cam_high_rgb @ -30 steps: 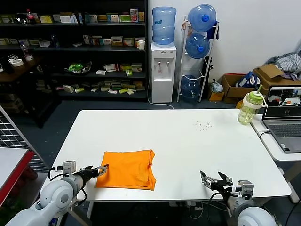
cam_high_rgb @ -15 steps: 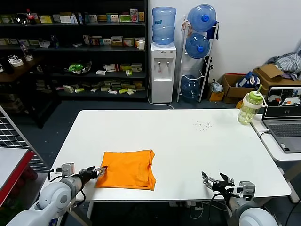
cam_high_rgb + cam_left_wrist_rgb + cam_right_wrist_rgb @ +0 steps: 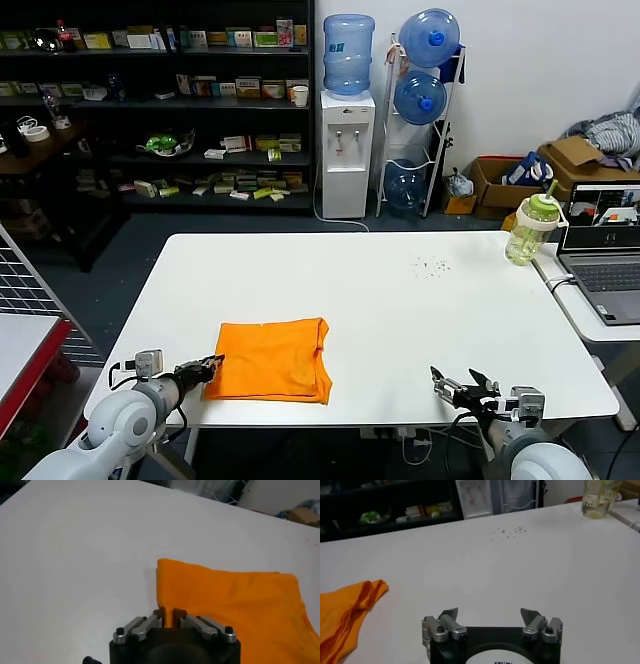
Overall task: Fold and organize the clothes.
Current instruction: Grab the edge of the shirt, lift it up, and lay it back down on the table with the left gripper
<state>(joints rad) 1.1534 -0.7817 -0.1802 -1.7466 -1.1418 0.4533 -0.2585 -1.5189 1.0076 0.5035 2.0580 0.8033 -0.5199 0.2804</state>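
The folded bright orange cotton T-shirt (image 3: pixel 269 360) lies on the white table (image 3: pixel 400 300) near its front-left edge, long axis across the table. The left gripper (image 3: pixel 208 364), jaws nearly closed on the cloth, sits at the middle of its left edge. The right gripper (image 3: pixel 459 386), fingers spread and empty, waits well apart, farther away.

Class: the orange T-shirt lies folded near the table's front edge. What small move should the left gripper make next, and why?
Probably close the left gripper on the orange T-shirt and draw it toward the table's left edge. The shirt already lies flat as a folded rectangle, the fingers are closing on the middle of its left edge, and the right gripper sits open and apart near the front edge.
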